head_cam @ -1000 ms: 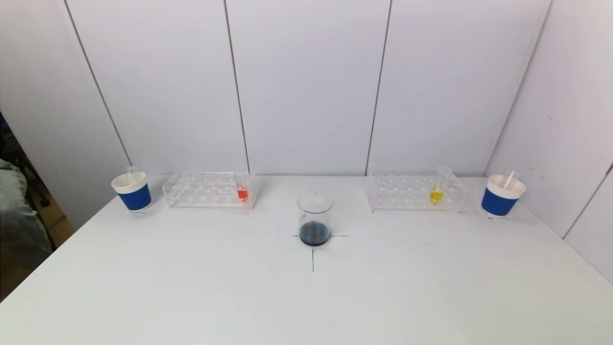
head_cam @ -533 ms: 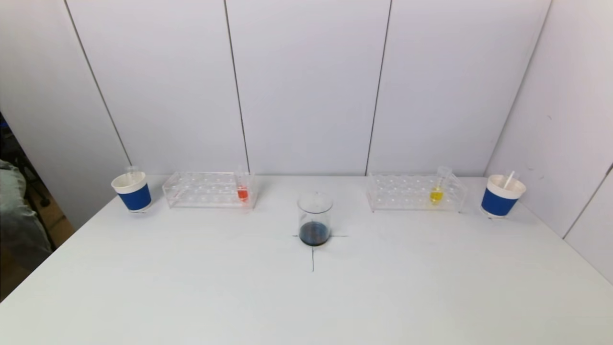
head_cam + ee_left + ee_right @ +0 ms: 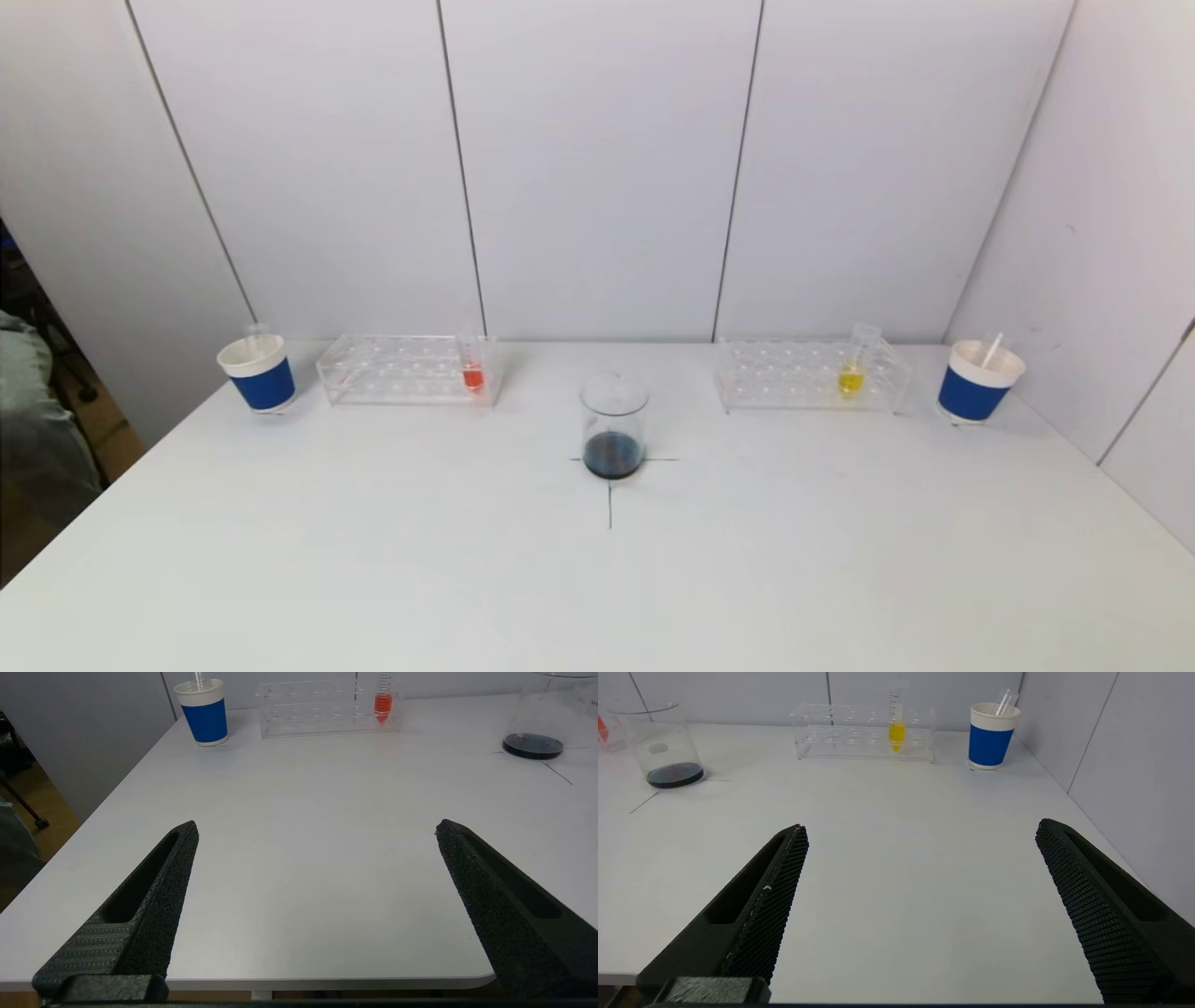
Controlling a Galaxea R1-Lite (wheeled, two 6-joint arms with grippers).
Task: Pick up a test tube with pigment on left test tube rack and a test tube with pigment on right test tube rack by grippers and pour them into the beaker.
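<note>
L to R across the table (image 3: pixel 373 560), as we see it from the head view.

1. Blue paper cup (image 3: pixel 259 374), far L, w/ a clear tube standing in it. Not a task item; just beside the L rack end, apart from it.
2. L rack (image 3: pixel 408 370), clear plastic. Orange-pigment tube (image 3: pixel 472 364) stands upright in a hole at the rack's beaker-side end. We judge it light, rigid, smooth and slippery, and breakable. Take hold on the bare upper wall above the liquid, below the rim; lift straight up so it clears the hole w/o dragging the light rack.
3. L gripper (image 3: pixel 315 830): jaws spread wide, nothing between them, hovering at the near table edge, well apart from the rack.
4. Beaker (image 3: pixel 613 426), centre, on a cross mark, dark liquid at its bottom. Between both racks; open path to it from either side.
5. R rack (image 3: pixel 810 375). Yellow-pigment tube (image 3: pixel 854 366) stands toward its cup-side end, leaning slightly. Same handling; match the lean on approach.
6. R gripper (image 3: pixel 920 833): jaws spread wide, empty, at the near edge, well apart from its rack.
7. Second blue cup (image 3: pixel 977 381), far R, w/ a tube leaning in it; near the yellow tube's side, so keep the outer finger off it. Side wall close behind.
</note>
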